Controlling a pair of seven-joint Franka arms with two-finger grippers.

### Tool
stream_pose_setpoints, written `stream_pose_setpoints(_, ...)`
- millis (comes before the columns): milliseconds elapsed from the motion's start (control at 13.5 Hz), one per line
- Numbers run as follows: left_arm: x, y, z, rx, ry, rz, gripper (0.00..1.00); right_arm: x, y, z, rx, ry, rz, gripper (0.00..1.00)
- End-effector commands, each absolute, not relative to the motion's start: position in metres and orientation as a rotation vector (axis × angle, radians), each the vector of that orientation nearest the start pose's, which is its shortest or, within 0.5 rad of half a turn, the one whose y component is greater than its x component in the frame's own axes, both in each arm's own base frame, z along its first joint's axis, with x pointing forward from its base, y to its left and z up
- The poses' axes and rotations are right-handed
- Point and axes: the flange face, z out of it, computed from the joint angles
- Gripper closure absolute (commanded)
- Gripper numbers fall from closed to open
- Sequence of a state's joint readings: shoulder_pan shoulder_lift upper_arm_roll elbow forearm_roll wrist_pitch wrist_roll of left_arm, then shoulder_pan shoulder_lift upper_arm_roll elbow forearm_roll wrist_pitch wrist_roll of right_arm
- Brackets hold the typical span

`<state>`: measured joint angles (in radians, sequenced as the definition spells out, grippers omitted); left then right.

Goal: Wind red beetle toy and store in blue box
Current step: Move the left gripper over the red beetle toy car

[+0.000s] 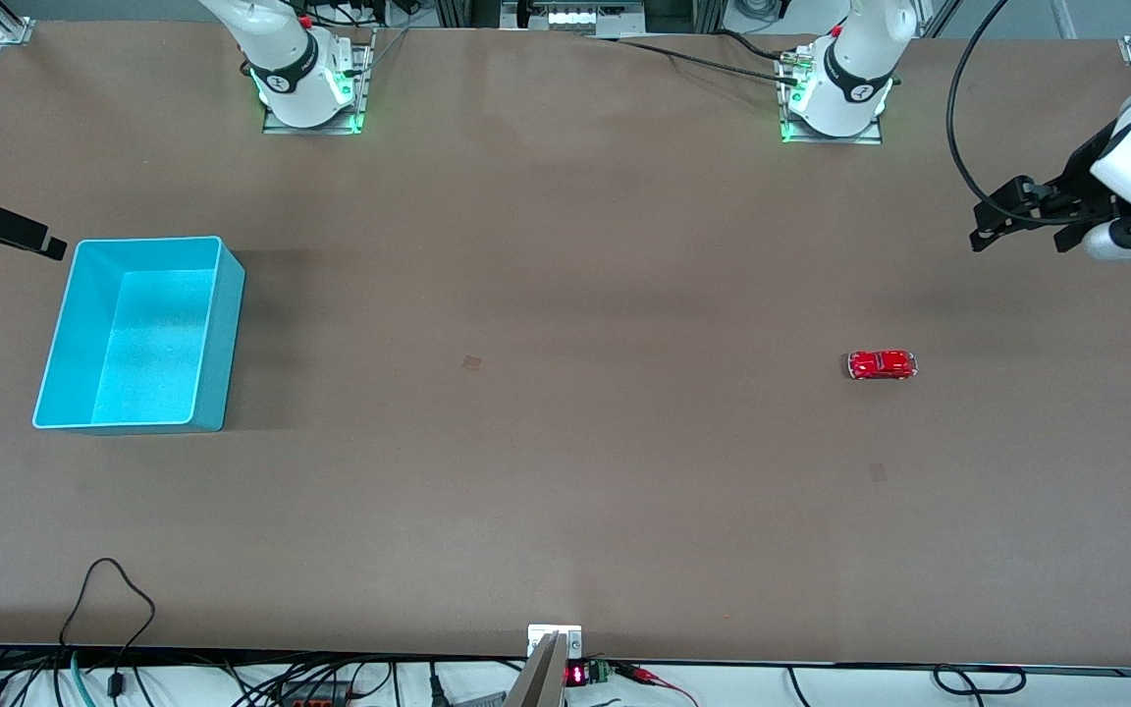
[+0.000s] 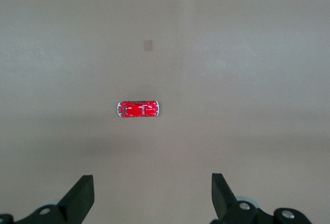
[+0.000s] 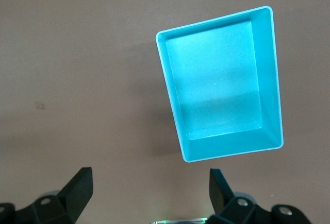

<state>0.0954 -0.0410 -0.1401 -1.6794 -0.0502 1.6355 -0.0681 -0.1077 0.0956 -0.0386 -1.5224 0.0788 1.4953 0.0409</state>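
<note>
The red beetle toy [image 1: 882,365] stands alone on the brown table toward the left arm's end; it also shows in the left wrist view [image 2: 138,109]. My left gripper [image 1: 1017,236] hangs open and empty in the air over the table's edge at that end, apart from the toy; its wrist view shows the jaws wide apart [image 2: 152,183]. The blue box [image 1: 222,344] stands empty toward the right arm's end, and shows in the right wrist view [image 3: 172,95]. My right gripper [image 1: 35,241] is open and empty in the air beside the box [image 3: 150,180].
Two small square marks lie on the table [image 1: 471,362] [image 1: 878,471]. The arm bases [image 1: 310,88] [image 1: 835,98] stand farthest from the camera. Cables [image 1: 114,609] and a bracket [image 1: 554,643] lie at the near edge.
</note>
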Motion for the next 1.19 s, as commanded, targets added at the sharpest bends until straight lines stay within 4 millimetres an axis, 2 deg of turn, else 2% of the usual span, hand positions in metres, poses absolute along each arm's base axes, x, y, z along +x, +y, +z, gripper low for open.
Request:
stream_pose_setpoints(0, 0.556, -0.056, 0.574, -3.171, 0.034, 0.101, 0.0, 0.565, -0.073, 0.593, -3.061, 0.304, 0.185, 0.0)
stream_pose_setpoints(74, 0.56, -0.064, 0.559, -3.167, 0.059, 0.161, 0.0, 0.565, -0.071, 0.593, -3.076, 0.297, 0.185, 0.0)
stream_pose_setpoints(296, 0.566, -0.072, 0.54, -3.17, 0.143, 0.215, 0.0, 0.566, -0.062, 0.593, -3.106, 0.272, 0.186, 0.0)
stream_pose_setpoints(370, 0.568, -0.079, 0.531, -3.166, 0.227, 0.236, 0.0, 0.566, -0.063, 0.593, -3.105, 0.276, 0.188, 0.0)
stream_pose_setpoints(444, 0.567, -0.096, 0.526, -3.158, 0.326, 0.248, 0.0, 0.566, -0.066, 0.593, -3.103, 0.283, 0.188, 0.0)
stream_pose_setpoints(519, 0.567, -0.098, 0.522, -3.153, 0.395, 0.259, 0.0, 0.566, -0.066, 0.592, -3.101, 0.285, 0.19, 0.0)
stream_pose_setpoints(667, 0.566, -0.1, 0.504, -3.12, 0.669, 0.273, 0.0, 0.566, -0.065, 0.592, -3.103, 0.279, 0.19, 0.0)
stream_pose_setpoints(815, 0.563, -0.098, 0.483, -3.082, 0.858, 0.289, 0.0, 0.567, -0.064, 0.592, -3.104, 0.276, 0.188, 0.0)
stream_pose_setpoints(1111, 0.568, -0.087, 0.463, -2.908, 1.258, 0.335, 0.0, 0.568, -0.067, 0.588, -3.1, 0.285, 0.2, 0.0)
